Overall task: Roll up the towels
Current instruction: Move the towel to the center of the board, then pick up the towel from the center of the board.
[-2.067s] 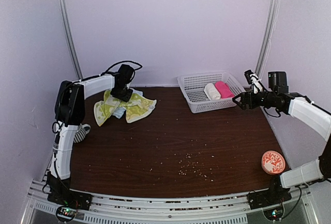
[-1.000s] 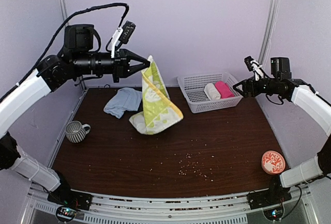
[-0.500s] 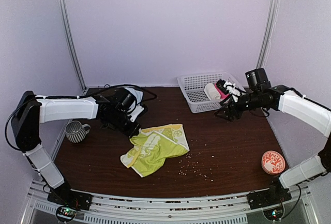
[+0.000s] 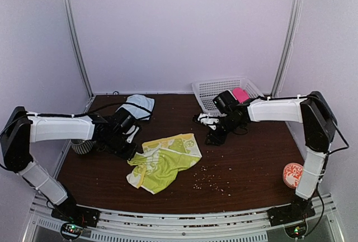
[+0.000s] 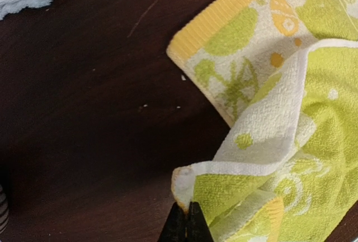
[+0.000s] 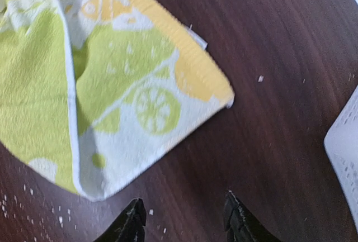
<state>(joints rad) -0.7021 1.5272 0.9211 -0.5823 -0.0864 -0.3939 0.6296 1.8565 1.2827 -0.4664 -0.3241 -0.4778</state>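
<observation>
Left wrist view shows the left fingers (image 5: 180, 226) clenched on a folded edge of the yellow-green towel (image 5: 268, 141). This towel lies crumpled near the middle of the dark table (image 5: 84, 113). Seen from the top, the pale blue towel (image 4: 140, 105) lies apart, at the far left side. In the right wrist view, the right fingers (image 6: 134, 224) stand apart with nothing between them, low over bare table near the patterned towel's yellow-bordered corner. At the far right stands a white basket (image 4: 215, 88).

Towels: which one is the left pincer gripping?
The yellow-green patterned towel mid-table; the left pincer is shut on its edge. The pale blue towel lies apart, at the back.
</observation>
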